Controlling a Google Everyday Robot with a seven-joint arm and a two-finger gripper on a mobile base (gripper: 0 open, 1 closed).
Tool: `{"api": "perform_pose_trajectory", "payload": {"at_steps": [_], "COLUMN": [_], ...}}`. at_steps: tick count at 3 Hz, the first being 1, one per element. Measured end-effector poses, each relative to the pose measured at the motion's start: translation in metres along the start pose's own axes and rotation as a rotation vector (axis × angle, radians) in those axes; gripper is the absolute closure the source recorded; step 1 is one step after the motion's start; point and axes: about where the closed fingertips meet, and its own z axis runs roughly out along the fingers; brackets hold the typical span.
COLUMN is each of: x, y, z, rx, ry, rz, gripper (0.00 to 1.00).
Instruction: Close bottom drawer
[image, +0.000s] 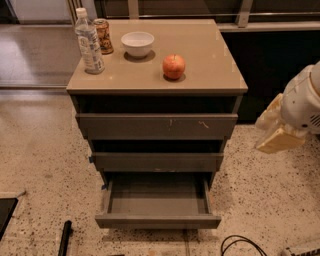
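The bottom drawer (157, 220) stands pulled out, front running 9-to-3, at 8 o'clock from the pincer (276, 134); open or closed, I cannot tell.

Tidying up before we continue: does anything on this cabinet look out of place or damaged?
The bottom drawer stands pulled far out, its tray empty, unlike the two above. The top drawer front bears whitish scratches. Nothing on the cabinet top has spilled or tipped. The tool hangs at the right, apart from the drawers.
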Motion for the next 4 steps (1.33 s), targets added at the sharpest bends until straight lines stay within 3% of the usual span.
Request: {"api": "perform_pose_trajectory", "payload": {"at_steps": [1, 2, 3, 4], "x": [0.014, 0.02, 0.019, 0.023], "y": [0.026, 0.033, 0.033, 0.033], "z": [0.077, 0.094, 0.092, 0.113], "rx": [-0.07, -0.072, -0.071, -0.066], "ry": [-0.059, -0.055, -0.055, -0.057], "rz": [0.029, 0.039, 0.038, 0.038], "gripper": [0.81, 1.0, 1.0, 1.0]}}
